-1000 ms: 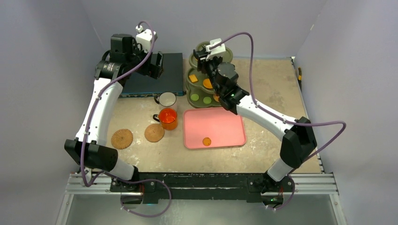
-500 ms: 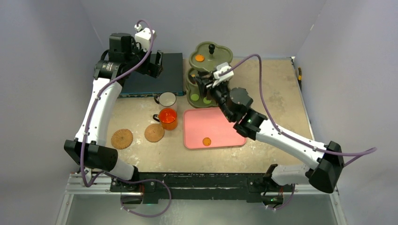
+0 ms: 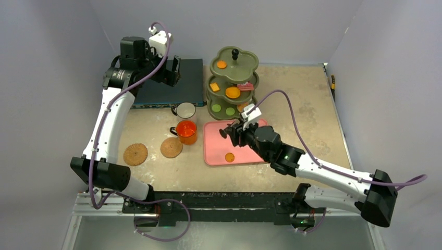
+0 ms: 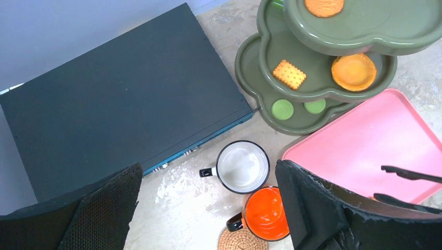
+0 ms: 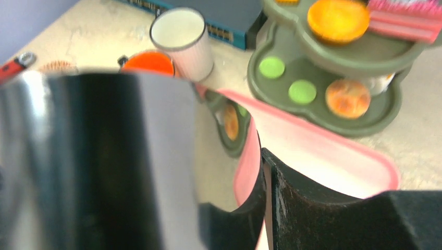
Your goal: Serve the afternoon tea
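Two grippers, two jobs, by the look of it. Ahead of the right gripper (image 3: 226,133) rises the olive-green three-tier stand (image 3: 249,58), already carrying biscuits and a pink cake (image 3: 245,86), so I take it as the place where the food is meant to end up. This gripper reaches out well above the pink tray (image 3: 213,147). A shiny metal surface fills the space beside its black finger in the wrist view, and I cannot tell whether it grips that or stands half spread. The left gripper (image 4: 208,208) hangs high with its jaws at their widest. The white mug (image 4: 243,166) and orange mug (image 4: 266,213) sit below, between its fingers, and are likely its next load. Beyond the mugs from the right gripper lie two cork coasters (image 3: 135,154), bare and probably meant for them. One orange biscuit (image 3: 229,157) lies on the tray just to the near side of the right gripper's tips, presumably the next pickup.
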Controlling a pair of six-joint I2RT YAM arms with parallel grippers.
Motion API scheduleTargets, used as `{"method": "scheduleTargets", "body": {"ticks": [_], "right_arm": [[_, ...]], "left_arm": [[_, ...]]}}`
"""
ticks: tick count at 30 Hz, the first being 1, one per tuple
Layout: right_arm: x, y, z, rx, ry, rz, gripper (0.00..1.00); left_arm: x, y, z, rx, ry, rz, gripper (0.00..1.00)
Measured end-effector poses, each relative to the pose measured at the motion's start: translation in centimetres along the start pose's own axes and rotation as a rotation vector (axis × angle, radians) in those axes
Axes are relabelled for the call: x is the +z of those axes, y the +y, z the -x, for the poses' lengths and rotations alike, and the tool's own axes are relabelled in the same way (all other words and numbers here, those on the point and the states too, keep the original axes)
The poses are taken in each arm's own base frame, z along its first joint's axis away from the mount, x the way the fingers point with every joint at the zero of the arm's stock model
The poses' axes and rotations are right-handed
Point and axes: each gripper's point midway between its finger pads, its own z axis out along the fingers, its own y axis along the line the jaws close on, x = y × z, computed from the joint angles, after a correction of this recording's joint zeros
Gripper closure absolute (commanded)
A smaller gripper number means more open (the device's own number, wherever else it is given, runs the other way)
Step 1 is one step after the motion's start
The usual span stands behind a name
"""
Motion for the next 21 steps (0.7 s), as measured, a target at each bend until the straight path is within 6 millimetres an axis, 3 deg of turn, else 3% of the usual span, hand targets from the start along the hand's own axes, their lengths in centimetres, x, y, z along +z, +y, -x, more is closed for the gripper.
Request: {"method": "scheduleTargets", "body": {"ticks": [11,21], "right_arm": [[-2.9,1.7,-7.4,0.052,0.164,0.054,0.46],[-3.1,2.3,-8.9,0.048,0.183,0.032,0.45]], "left_arm": [[-0.1,-0.1,0.1,-0.008,-0.006,-0.004,0.01],[-0.1,-0.3,0.1,-0.020,-0.009,-0.012,0.00]]}}
